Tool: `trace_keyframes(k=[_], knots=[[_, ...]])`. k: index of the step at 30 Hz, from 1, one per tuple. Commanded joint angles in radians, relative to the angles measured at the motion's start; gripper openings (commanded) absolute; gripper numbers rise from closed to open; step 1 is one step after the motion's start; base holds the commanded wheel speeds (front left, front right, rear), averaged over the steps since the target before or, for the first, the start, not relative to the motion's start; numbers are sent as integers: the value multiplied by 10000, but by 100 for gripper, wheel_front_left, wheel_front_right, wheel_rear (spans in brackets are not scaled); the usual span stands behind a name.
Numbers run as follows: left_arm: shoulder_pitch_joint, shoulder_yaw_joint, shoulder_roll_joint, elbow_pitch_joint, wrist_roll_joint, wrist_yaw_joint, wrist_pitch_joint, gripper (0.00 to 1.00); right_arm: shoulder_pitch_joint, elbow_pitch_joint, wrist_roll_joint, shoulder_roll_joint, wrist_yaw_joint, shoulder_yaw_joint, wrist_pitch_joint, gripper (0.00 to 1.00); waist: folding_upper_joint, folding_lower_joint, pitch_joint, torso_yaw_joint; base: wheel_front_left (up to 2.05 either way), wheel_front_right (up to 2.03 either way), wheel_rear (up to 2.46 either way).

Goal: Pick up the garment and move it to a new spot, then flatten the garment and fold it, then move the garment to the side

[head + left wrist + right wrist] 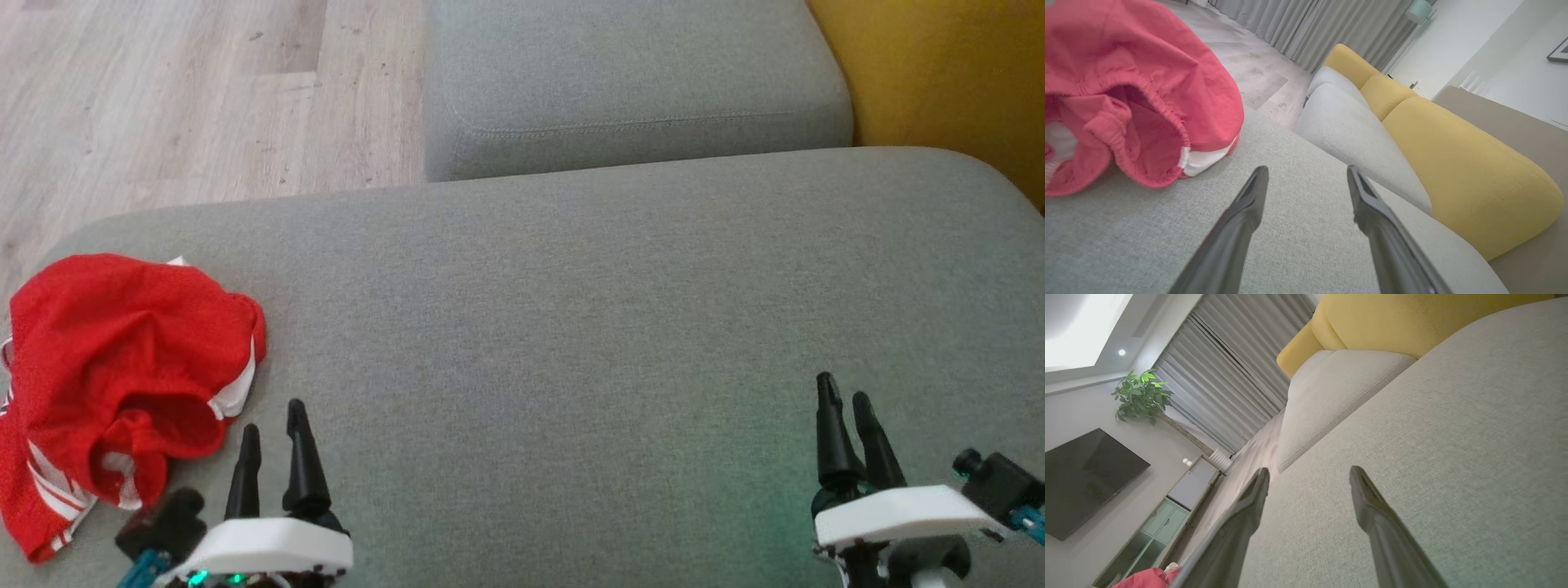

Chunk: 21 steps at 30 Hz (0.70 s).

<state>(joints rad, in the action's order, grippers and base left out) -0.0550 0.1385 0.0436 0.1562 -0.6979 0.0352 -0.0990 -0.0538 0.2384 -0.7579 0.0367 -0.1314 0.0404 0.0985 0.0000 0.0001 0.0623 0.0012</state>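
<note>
The left hand (pixel 274 416) hangs over the grey seat cushion (pixel 571 310), its two dark fingers spread wide with nothing between them. Just to its left, near the fingertips but apart from them, the garment (pixel 122 359) lies in a crumpled heap (red cloth with white stripes, an elastic hem gaping toward the hand in the left wrist view). It may be a pair of shorts, though the bunching makes that hard to tell. The right hand (pixel 843 388) is likewise fully spread and holds nothing, with bare cushion under it and the garment well away on its left. Beyond both hands' fingertips lie a second grey cushion (pixel 637 73) and wooden floor (pixel 163 98).
</note>
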Motion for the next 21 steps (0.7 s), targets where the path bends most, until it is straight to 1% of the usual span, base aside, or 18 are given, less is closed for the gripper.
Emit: trace_keyframes(k=[1, 21], knots=[[201, -77, 116, -417, 331, 55, -126, 100, 240, -400, 308, 102, 4, 215, 142, 100, 0, -1, 11, 1, 0, 0, 0], [-35, 304, 102, -534, 2807, 281, -721, 100, 24, -330, 2658, 115, 6, 454, 733, 100, 0, -1, 161, 56, 0, 0, 0]])
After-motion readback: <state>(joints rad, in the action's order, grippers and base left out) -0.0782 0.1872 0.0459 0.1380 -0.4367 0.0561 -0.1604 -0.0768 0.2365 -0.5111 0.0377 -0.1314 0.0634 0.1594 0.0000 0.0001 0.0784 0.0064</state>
